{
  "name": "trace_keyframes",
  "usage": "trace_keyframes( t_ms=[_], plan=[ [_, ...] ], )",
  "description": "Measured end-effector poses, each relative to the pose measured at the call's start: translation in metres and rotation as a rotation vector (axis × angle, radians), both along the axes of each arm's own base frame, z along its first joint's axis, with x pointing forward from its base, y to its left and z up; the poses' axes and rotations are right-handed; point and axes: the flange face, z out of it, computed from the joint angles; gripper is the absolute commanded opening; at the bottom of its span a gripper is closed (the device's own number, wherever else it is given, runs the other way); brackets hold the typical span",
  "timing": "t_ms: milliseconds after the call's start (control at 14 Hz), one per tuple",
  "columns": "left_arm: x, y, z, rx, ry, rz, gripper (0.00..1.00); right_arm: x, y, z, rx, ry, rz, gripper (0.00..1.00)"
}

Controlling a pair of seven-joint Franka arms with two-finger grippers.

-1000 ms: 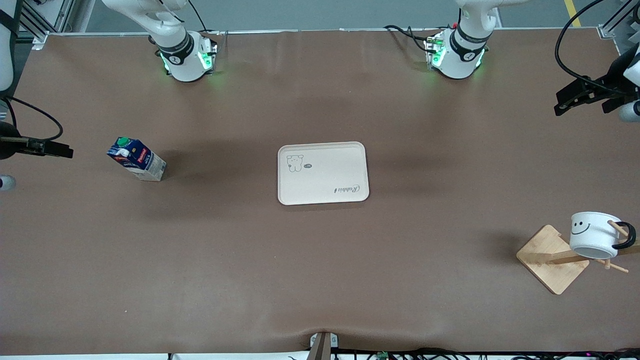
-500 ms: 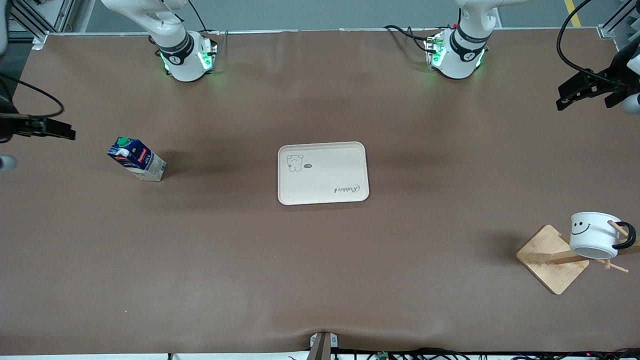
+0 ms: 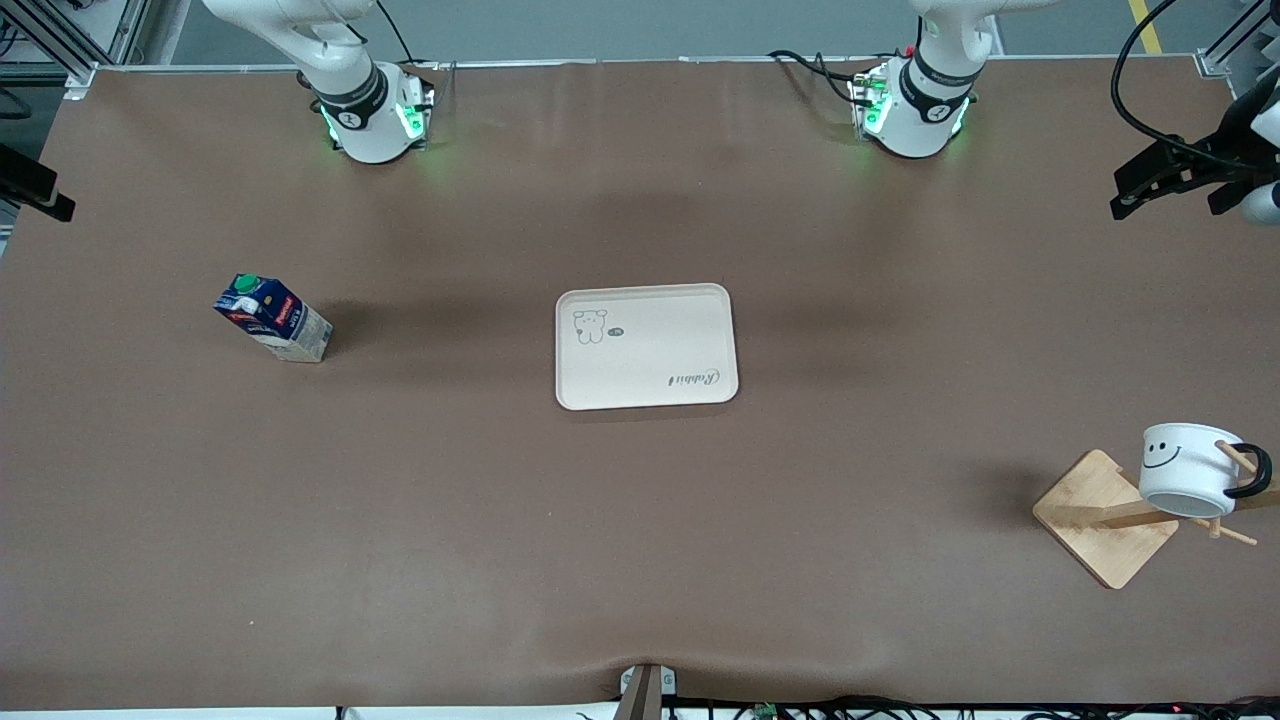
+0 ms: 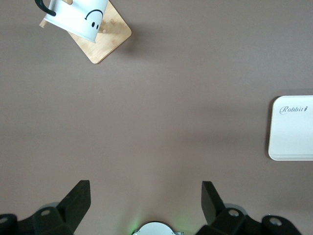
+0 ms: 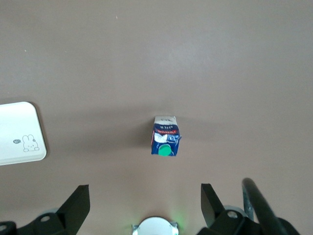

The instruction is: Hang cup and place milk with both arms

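The cup (image 3: 1188,468), a white mug with a black smiley, hangs by its black handle on a peg of the wooden rack (image 3: 1104,520) at the left arm's end of the table. It also shows in the left wrist view as cup (image 4: 79,19). The milk (image 3: 271,318) stands upright on the bare table toward the right arm's end, and its green cap shows on the milk (image 5: 165,136) in the right wrist view. My left gripper (image 3: 1150,186) hangs open and holds nothing over the table's edge at its own end, well apart from the cup. My right gripper (image 5: 145,200) is open and holds nothing, high above the table; only a bit of it shows in the front view.
A cream tray (image 3: 700,320) with a small animal drawing lies flat in the middle of the table, between the milk and the rack. The tray (image 4: 293,142) edges into both wrist views. Cables trail from the left arm near the table's corner.
My right gripper has risen and drawn back toward the bases' side, almost out of the front view. My left gripper shifted slightly the same way. Cup, milk and tray stayed put.
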Motion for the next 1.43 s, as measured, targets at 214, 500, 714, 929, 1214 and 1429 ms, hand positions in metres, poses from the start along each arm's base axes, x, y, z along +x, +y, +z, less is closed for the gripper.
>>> trace_keyframes(
  t_ms=[214,500,714,929,1214,1429],
  plan=[
    [0.002,0.001,-0.001,-0.001,0.001,0.0,1.0,-0.027,-0.003,-0.022,0.016,0.02,-0.003,1.0],
    [0.007,0.001,-0.009,-0.002,0.015,-0.001,1.0,-0.037,-0.008,-0.018,0.019,-0.005,-0.011,1.0],
    [0.01,0.001,-0.012,-0.003,0.021,-0.001,1.0,-0.037,-0.01,-0.017,0.018,-0.014,-0.015,1.0],
    [0.01,0.0,-0.011,-0.003,0.019,-0.004,1.0,-0.037,-0.01,-0.016,0.018,-0.016,-0.016,1.0],
    [0.01,-0.002,-0.011,-0.003,0.018,-0.007,1.0,-0.037,-0.011,-0.017,0.018,-0.015,-0.018,1.0],
    [0.01,-0.003,-0.011,-0.003,0.018,-0.01,1.0,-0.037,-0.011,-0.017,0.018,-0.015,-0.018,1.0]
  ],
)
